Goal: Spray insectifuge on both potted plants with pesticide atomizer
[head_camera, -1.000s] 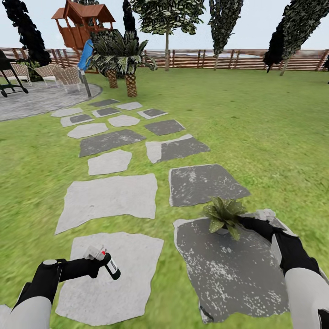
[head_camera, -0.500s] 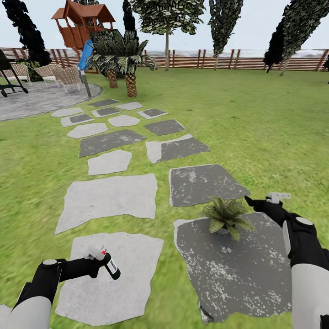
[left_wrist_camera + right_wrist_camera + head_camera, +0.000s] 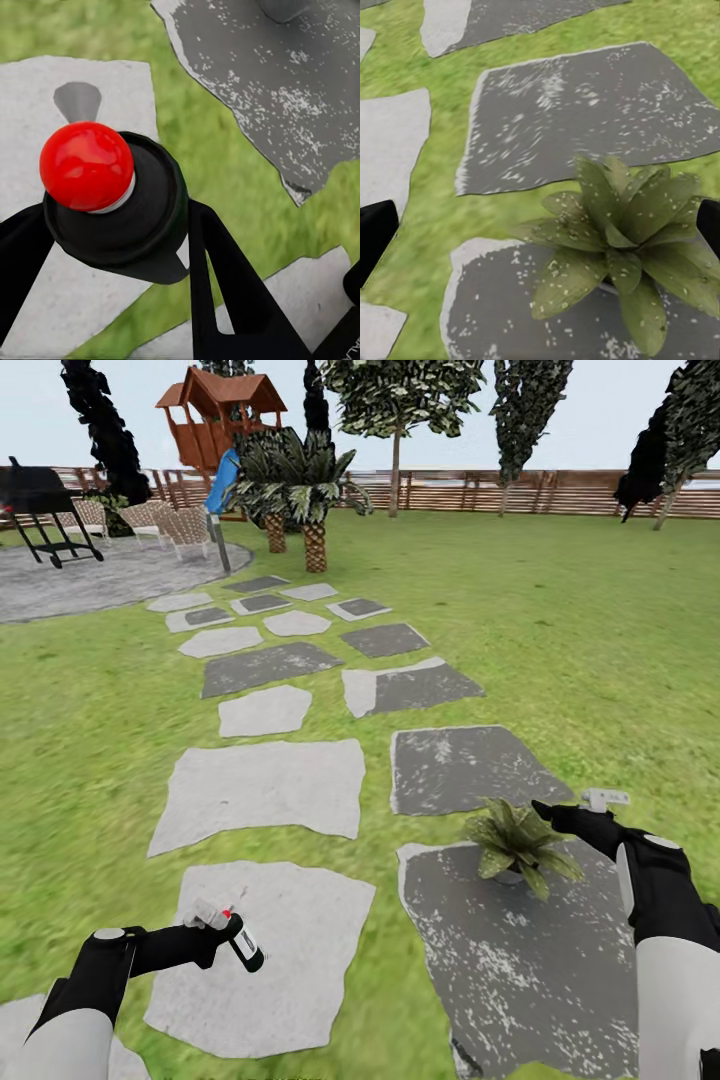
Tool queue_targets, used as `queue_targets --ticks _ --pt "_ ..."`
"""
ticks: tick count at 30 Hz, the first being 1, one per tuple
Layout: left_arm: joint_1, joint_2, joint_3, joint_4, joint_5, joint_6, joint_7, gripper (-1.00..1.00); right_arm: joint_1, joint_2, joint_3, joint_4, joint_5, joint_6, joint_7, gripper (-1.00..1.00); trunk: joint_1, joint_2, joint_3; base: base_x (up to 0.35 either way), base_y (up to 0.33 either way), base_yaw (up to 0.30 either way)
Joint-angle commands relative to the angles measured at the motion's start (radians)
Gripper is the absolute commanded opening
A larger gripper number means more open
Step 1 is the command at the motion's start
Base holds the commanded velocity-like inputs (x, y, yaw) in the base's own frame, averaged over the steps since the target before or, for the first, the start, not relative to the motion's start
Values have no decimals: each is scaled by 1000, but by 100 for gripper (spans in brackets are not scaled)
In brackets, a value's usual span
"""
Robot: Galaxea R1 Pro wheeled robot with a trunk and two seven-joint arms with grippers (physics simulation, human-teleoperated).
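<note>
My left gripper [image 3: 222, 933] is shut on the pesticide atomizer [image 3: 244, 946], a slim black bottle with a white label, held tilted low over a pale stepping stone [image 3: 290, 970]. In the left wrist view its red top ball [image 3: 86, 165] sits on the black cap between the two dark fingers [image 3: 225, 277]. One potted plant [image 3: 520, 844], a speckled green rosette in a small grey pot, stands on a dark stone [image 3: 520, 960]. My right gripper [image 3: 553, 815] hovers open just right of the plant. The right wrist view looks down on the potted plant [image 3: 619, 240], with the fingertips [image 3: 375, 234] spread wide either side.
Grey stepping stones [image 3: 265, 785] lead across the lawn toward a round paved patch [image 3: 90, 580] with a black grill [image 3: 40, 500] and chairs. Two palms [image 3: 300, 480], a wooden playhouse [image 3: 220, 410], trees and a slatted fence [image 3: 500, 490] stand far off.
The whole view has shifted, bringing the grill fully into sight, so the camera moved. My right gripper came away from behind the plant and now sits just right of it. The left gripper still holds the atomizer.
</note>
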Motion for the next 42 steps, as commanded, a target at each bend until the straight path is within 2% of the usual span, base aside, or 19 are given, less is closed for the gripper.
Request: queue_targets --ticks 1,5,9,13,37,42 --pt "-1 -1 4 -1 -4 9 -5 -100 -1 0 -3 -1 10 3 9 100 0 0 -1 0 0 276" --pt "-2 -1 4 -1 -4 8 -5 -100 -1 1 0 0 10 3 9 100 0 0 -1 0 0 277" --pt "-2 -1 4 -1 -4 8 -5 -100 -1 20 0 -1 10 3 9 100 0 0 -1 0 0 278" --pt "-2 -1 4 -1 -3 8 -5 -100 -1 26 0 -1 10 3 9 100 0 0 -1 0 0 278" --pt "-2 -1 6 -2 -1 8 -4 -100 -1 30 2 -1 10 3 8 100 0 0 -1 2 1 277" --pt "-1 -1 6 -1 -1 8 -4 -100 -1 30 1 -1 10 3 8 100 0 0 -1 151 194 278"
